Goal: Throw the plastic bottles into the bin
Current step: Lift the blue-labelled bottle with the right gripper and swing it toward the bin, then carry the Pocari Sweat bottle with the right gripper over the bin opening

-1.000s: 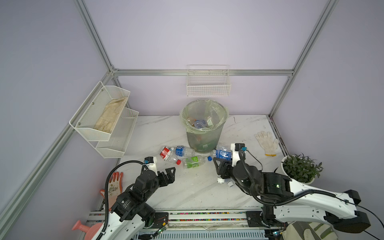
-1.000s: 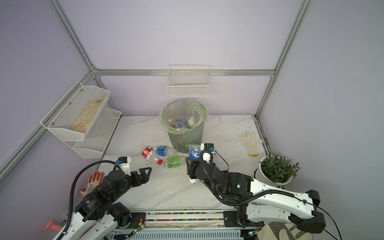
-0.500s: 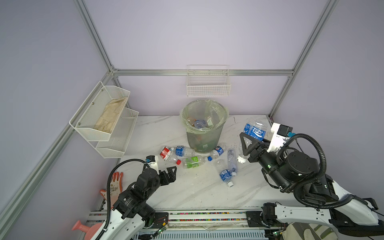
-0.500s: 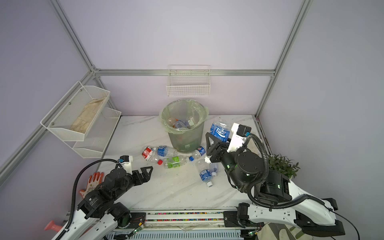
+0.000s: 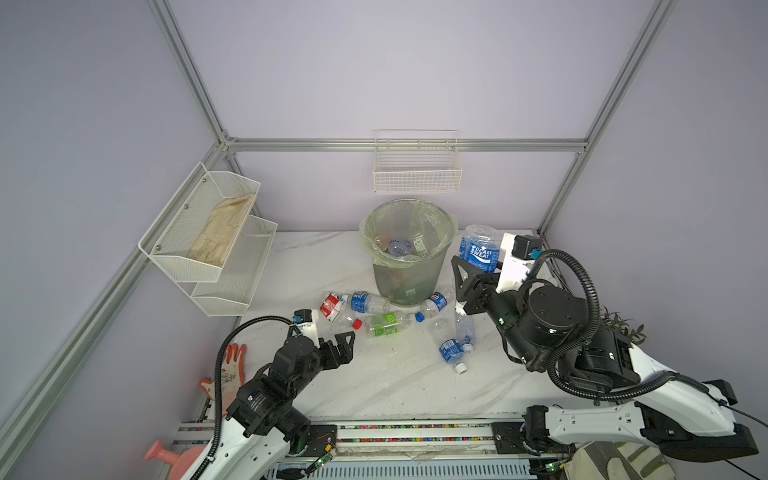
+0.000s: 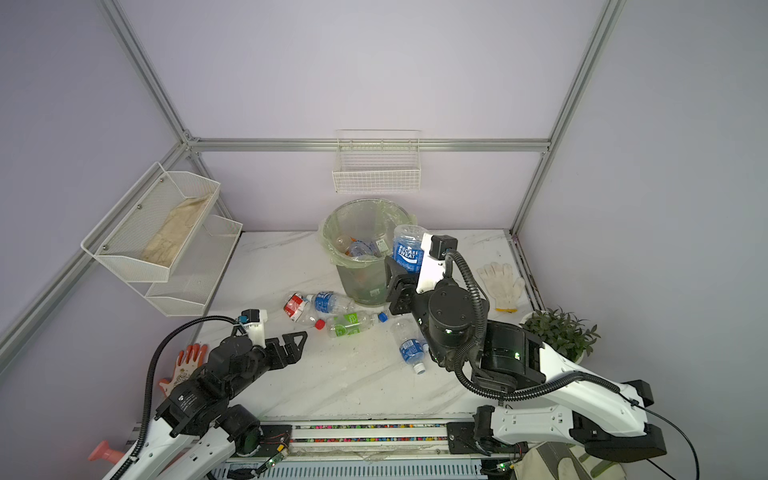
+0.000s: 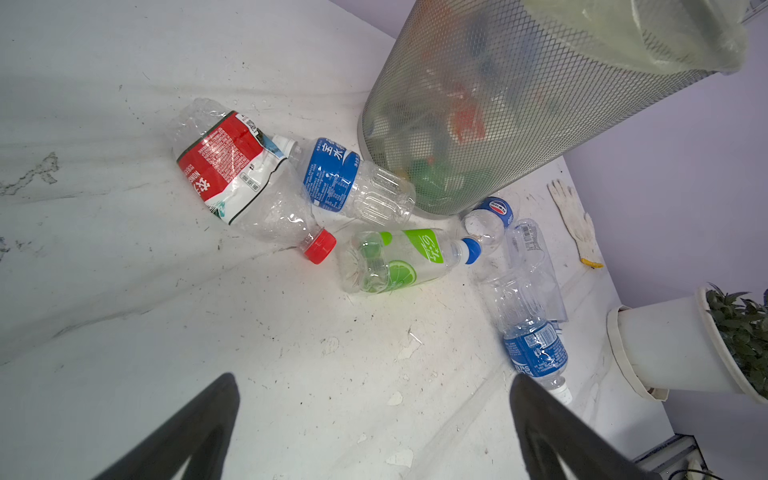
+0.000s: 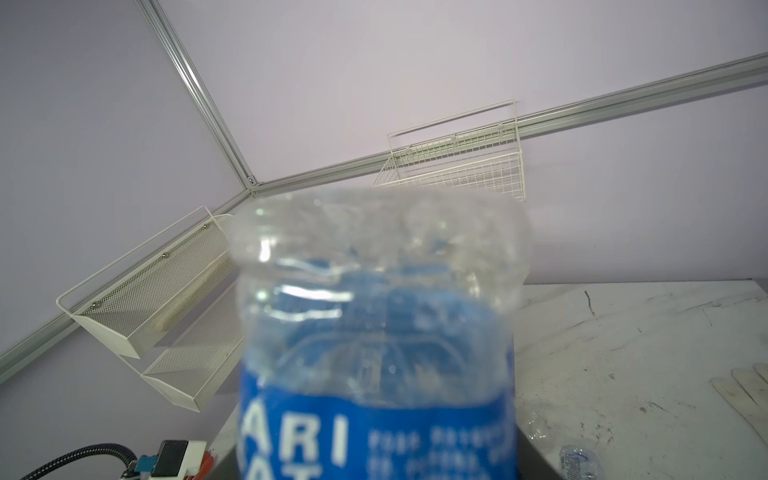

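Round grey mesh bin lined in pale green plastic [image 5: 399,286], with a blue-labelled clear plastic bottle [image 5: 478,243] held up just beside its rim.
The right gripper [image 5: 478,268] pinches that bottle by its lower end; thin, light and crumpled, it would likely flex, so the labelled waist seems the firmest hold. The left gripper [image 7: 374,382] hangs empty, jaws spread, facing loose bottles [image 7: 399,259] on the white marble table [image 7: 124,291].

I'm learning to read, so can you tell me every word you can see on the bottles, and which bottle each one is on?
"POCARI SWEAT": on the blue label of the held bottle, clamped in the right gripper.
"ARI": the same label, cut off and blurred, in the right wrist view.
Red-labelled bottle, blue-labelled bottle, green-labelled bottle: Chinese print, too small to read surely.
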{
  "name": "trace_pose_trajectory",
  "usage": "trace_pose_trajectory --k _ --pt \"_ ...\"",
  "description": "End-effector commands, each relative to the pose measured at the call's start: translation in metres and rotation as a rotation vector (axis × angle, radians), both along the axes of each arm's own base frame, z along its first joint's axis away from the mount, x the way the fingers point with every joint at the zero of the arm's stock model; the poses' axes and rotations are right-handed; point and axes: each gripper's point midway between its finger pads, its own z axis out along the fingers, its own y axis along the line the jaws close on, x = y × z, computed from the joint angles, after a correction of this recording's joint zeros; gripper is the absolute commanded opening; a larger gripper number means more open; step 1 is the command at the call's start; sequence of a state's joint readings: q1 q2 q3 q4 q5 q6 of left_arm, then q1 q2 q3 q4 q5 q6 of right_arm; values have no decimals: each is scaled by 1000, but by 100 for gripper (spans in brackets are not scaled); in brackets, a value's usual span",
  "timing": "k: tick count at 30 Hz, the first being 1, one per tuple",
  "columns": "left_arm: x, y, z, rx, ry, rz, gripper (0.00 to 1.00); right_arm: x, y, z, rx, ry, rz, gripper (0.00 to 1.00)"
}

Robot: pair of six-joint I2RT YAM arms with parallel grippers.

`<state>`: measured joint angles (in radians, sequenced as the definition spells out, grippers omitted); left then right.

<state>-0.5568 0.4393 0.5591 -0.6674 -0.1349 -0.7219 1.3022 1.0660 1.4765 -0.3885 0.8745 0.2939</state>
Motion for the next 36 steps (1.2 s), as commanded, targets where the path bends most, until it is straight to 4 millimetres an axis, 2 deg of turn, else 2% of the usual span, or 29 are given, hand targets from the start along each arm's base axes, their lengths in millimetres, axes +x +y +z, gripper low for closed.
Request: trace_pose_trajectory --k 1,7,11,16,20,23,25,31,36 --pt "4 -2 42 -40 -105 -12 100 2 -5 19 4 -33 -42 0" --pt "3 -1 45 -40 -109 -11 100 7 2 33 -22 -52 -68 0" --pt "1 0 45 -42 -111 -8 100 12 9 33 -41 -52 -83 0" --pt "1 0 43 -48 -110 -5 100 41 17 26 -76 -16 -66 0" --pt "2 -1 41 -55 -107 -8 100 68 25 14 -103 46 -38 0" --pt "1 -1 42 -55 -109 -10 100 80 34 2 -125 81 -22 0" --pt "1 -1 42 -55 -111 -11 100 90 45 -12 -150 112 -10 0" --pt "-1 1 40 -42 -111 -9 100 112 56 -40 -171 180 15 0" --pt "0 3 38 -31 -111 -3 100 121 68 -47 -186 206 42 0"
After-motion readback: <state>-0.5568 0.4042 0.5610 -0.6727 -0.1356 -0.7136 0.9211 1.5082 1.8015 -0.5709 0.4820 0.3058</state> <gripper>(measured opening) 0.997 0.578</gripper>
